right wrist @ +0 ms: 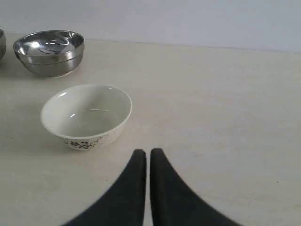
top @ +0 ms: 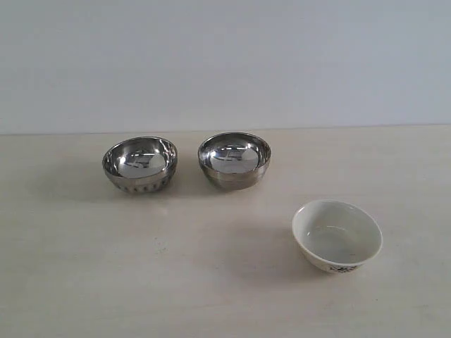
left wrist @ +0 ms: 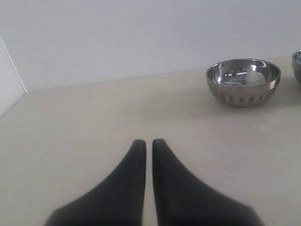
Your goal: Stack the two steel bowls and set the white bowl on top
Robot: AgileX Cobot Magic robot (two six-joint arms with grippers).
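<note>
Pale wood table (top: 70, 282) fills the view, with a plain light wall (top: 225, 56) behind it. On the left sits the ribbed steel bowl (top: 139, 163), right side up. Just beside it, but not touching, sits the smooth steel bowl (top: 234, 159). Farther right and closer to the camera sits the white bowl (top: 337, 235), well apart from the two shiny ones, with a dark flower mark low on its side. All three bowls stand alone and each one is empty. So I think the job has not begun. One steel bowl has to go into the other, and then the white bowl goes on top.

Neither arm shows in the outside view. The left gripper (left wrist: 147, 143) is held well above bare table, with the ribbed bowl far off ahead and to one side. Its two fingers are pressed almost together and hold nothing. The right gripper (right wrist: 147, 153) looks the same, closed up with nothing in it, and the white bowl is well ahead and to the left.
</note>
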